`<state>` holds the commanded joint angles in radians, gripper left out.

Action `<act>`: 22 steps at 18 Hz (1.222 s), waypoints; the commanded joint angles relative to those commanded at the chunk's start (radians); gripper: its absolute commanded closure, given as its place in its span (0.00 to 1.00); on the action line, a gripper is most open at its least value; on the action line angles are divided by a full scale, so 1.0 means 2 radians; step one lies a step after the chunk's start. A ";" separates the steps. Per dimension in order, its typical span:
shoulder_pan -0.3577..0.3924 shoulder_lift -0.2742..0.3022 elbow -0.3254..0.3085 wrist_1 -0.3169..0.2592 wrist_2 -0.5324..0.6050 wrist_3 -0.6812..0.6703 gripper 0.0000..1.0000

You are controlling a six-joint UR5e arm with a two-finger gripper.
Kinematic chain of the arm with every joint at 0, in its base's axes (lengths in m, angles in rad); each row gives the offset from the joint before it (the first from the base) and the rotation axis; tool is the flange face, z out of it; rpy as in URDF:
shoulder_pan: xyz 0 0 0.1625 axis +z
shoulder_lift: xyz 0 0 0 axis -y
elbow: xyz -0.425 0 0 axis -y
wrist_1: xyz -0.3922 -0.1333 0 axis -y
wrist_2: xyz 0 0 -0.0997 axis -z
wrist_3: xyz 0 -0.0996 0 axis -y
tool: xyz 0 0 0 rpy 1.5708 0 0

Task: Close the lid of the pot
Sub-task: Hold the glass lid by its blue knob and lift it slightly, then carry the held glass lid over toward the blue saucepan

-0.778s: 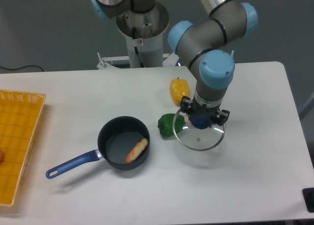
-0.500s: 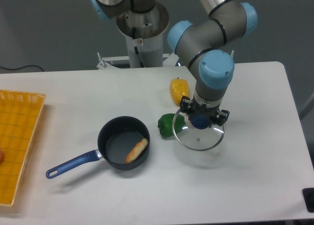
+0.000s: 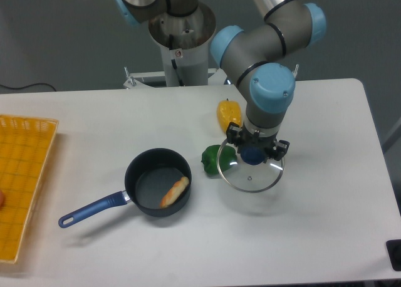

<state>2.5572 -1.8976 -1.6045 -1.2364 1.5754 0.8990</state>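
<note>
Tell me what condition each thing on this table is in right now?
pot: uncovered, upright, a piece of bread-like food inside.
pot lid: off the pot, held by its knob.
gripper: shut on the lid's knob.
green pepper: on the table, beside the lid.
yellow pepper: lying on the table.
yellow basket: at the table's edge.

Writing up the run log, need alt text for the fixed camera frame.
The end effector grips the knob of the glass pot lid, to the right of the open pot, which holds a bread-like piece. A green pepper and a yellow pepper lie between and behind them.
</note>
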 joint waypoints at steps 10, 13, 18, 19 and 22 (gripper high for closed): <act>-0.059 0.015 -0.003 0.000 -0.006 -0.067 0.51; -0.079 0.017 -0.005 0.001 -0.008 -0.090 0.51; -0.108 0.017 -0.005 0.003 -0.008 -0.127 0.51; -0.114 0.017 -0.006 0.005 -0.008 -0.132 0.51; -0.128 0.016 -0.005 0.007 -0.008 -0.148 0.51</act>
<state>2.3011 -1.8653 -1.6153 -1.2226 1.5601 0.6029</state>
